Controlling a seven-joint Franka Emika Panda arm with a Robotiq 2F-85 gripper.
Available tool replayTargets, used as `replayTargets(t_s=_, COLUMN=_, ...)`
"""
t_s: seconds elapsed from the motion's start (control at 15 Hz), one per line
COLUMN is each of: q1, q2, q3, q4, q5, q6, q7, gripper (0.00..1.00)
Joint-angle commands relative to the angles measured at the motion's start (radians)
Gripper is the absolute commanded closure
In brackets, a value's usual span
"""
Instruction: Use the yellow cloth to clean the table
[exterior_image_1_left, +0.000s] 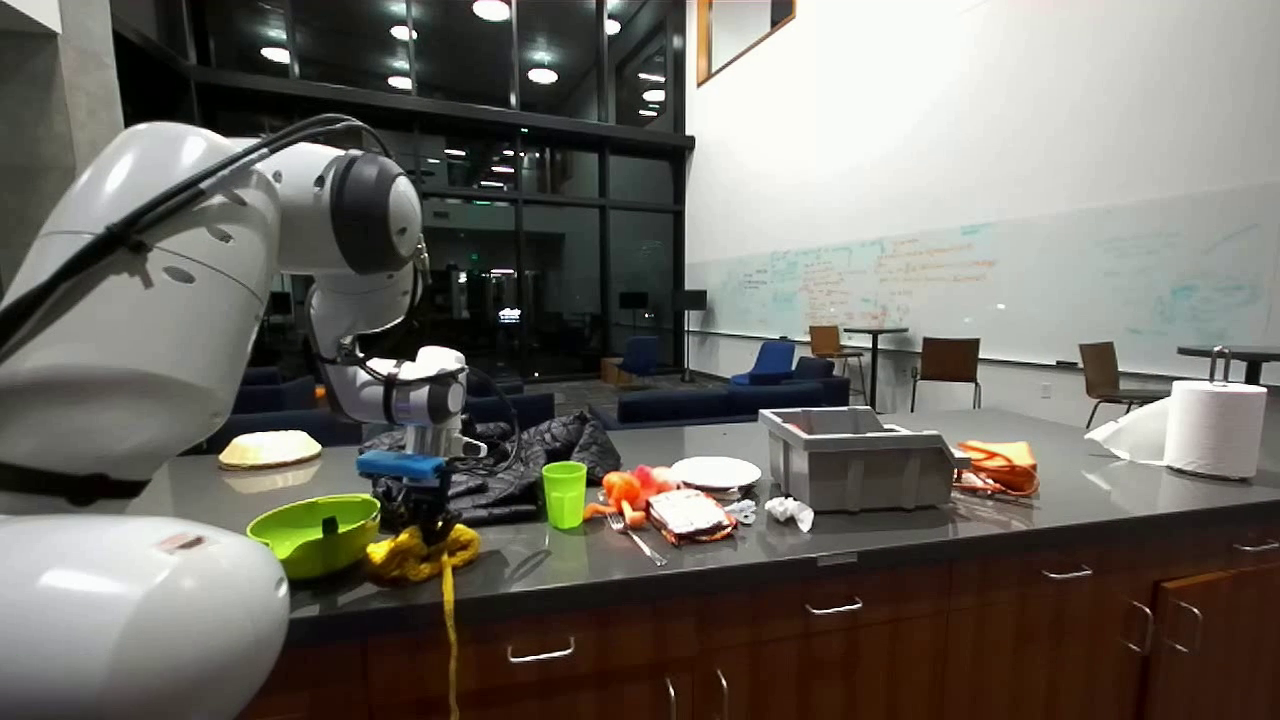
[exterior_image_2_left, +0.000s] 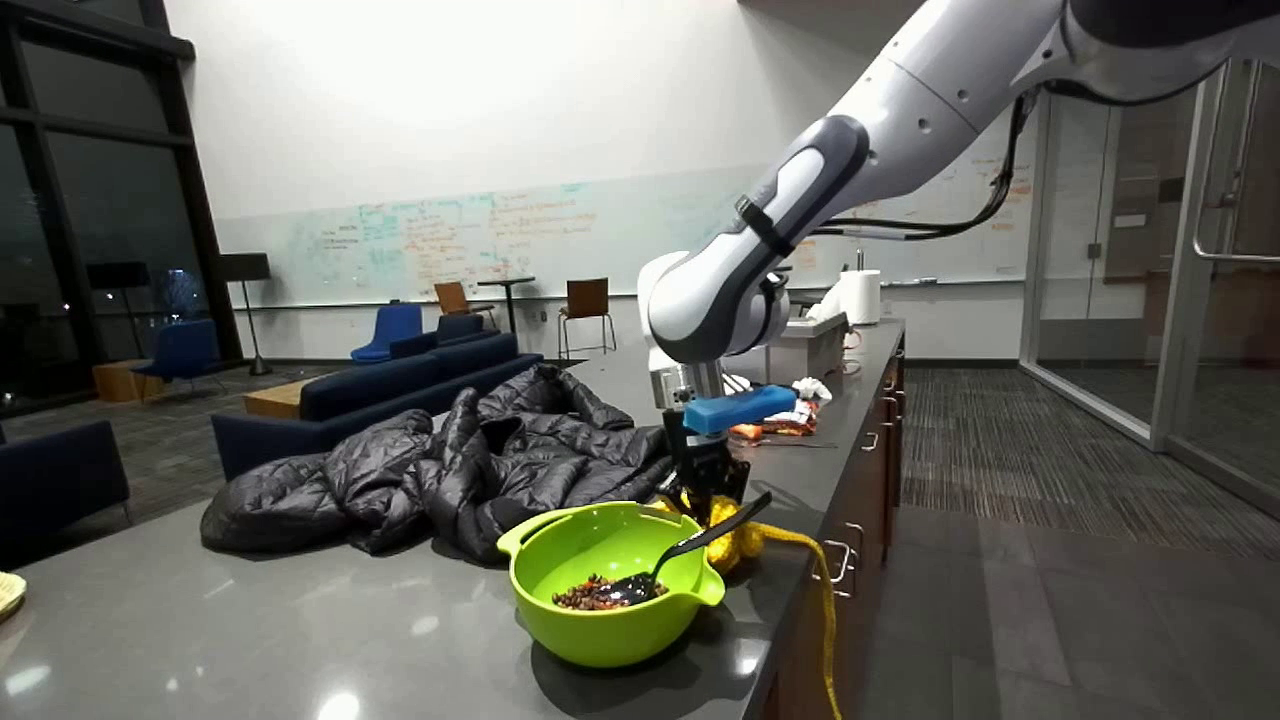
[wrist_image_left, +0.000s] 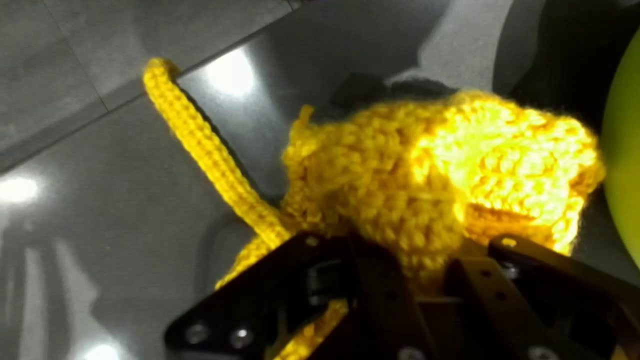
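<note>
The grey table (exterior_image_2_left: 250, 620) spreads out beneath the fingers (wrist_image_left: 387, 295), and the white arm (exterior_image_1_left: 150, 310) reaches over it and down to them. Behind the fingers, in an exterior view, a black quilted jacket (exterior_image_1_left: 575, 450) lies crumpled. The grey bin (exterior_image_1_left: 870, 475) stands well apart from them, and the paper roll (exterior_image_1_left: 1215, 435) is even farther off. A green bowl (exterior_image_2_left: 600, 642) sits just beside the fingers. The gripper (wrist_image_left: 412, 252) is clenched on the yellow cloth (wrist_image_left: 400, 175): its knitted folds are bunched between and below the fingers, and a narrow strip (wrist_image_left: 212, 156) of it runs out from them and hangs over the table's edge. The white plate (exterior_image_1_left: 712, 468) lies well away from the fingers; the green cup (exterior_image_1_left: 564, 495) stands upright, nearer to them. A black spoon (exterior_image_2_left: 700, 540) leans in the bowl, its handle slanting up over the rim. A fork (exterior_image_1_left: 637, 540) lies farther from the fingers than the cup does. Smallest are the dark and reddish bits (exterior_image_2_left: 588, 594) in the bowl.
</note>
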Motion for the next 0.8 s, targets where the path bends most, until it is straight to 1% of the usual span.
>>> replayTargets(t_s=0.0, q1=0.013, q2=0.094, q3=-0.017, q4=0.057, q5=-0.033, q6=0.005, q7=-0.005, gripper=0.96)
replayTargets(t_s=0.33, q1=-0.026, q2=0.090, q3=-0.059, q4=0.074, q5=-0.026, q6=0.008, q7=0.005, gripper=0.96)
replayTargets(t_s=0.53, q1=-0.071, q2=0.085, q3=-0.099, q4=0.092, q5=-0.013, q6=0.017, q7=0.009, gripper=0.96)
replayTargets(t_s=0.73, q1=-0.131, q2=0.085, q3=-0.135, q4=0.113, q5=0.010, q6=0.032, q7=0.010, gripper=0.96)
